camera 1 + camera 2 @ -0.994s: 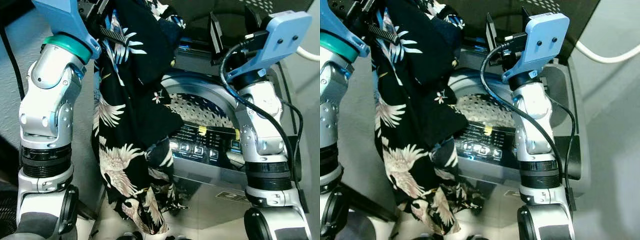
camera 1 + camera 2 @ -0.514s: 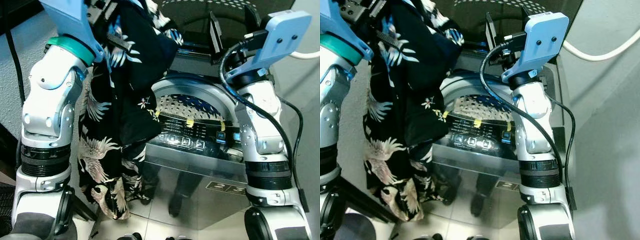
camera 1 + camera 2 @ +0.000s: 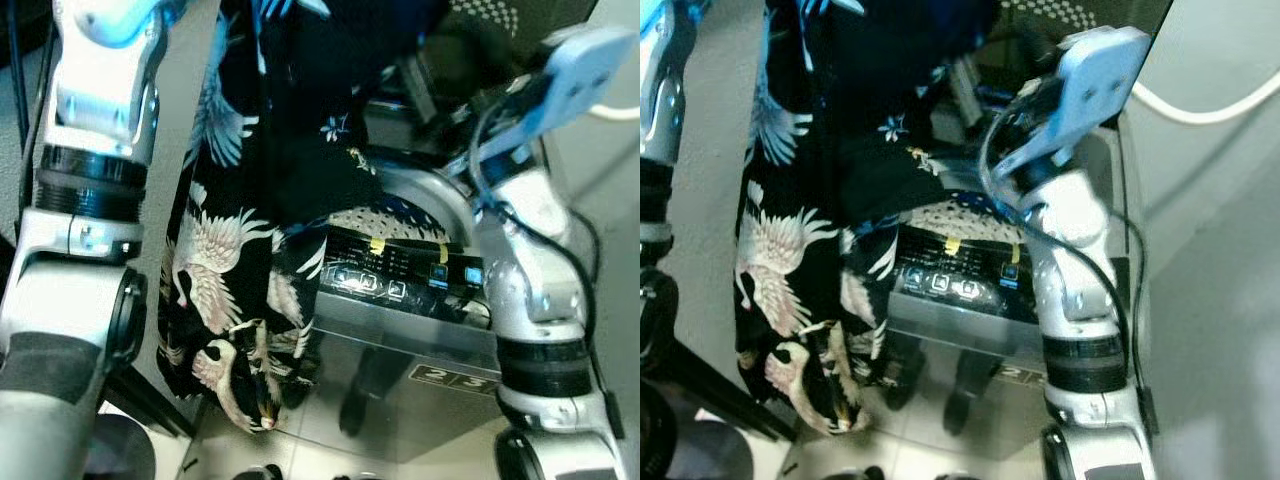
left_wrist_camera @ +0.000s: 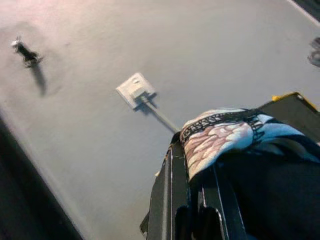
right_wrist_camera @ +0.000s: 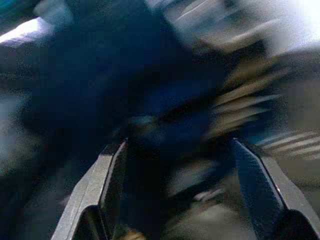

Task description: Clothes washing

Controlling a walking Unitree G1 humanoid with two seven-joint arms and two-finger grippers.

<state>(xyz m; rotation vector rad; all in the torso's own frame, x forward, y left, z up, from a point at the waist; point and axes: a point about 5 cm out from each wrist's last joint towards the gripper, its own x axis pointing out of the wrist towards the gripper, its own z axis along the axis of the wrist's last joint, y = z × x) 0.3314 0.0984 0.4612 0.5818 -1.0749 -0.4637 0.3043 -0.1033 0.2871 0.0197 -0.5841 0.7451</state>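
The black crane-print garment (image 3: 260, 200) was held high, clamped in the left claw (image 4: 192, 215), so that its hem could clear the washing machine (image 3: 400, 300) rim. The right claw (image 5: 185, 200) was spread apart beside the dark cloth.

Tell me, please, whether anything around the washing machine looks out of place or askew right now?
Yes: the black crane-print garment held by the left gripper hangs mostly outside the washing machine, draping down its front corner toward the floor instead of over the drum opening. The right gripper is open beside the cloth.
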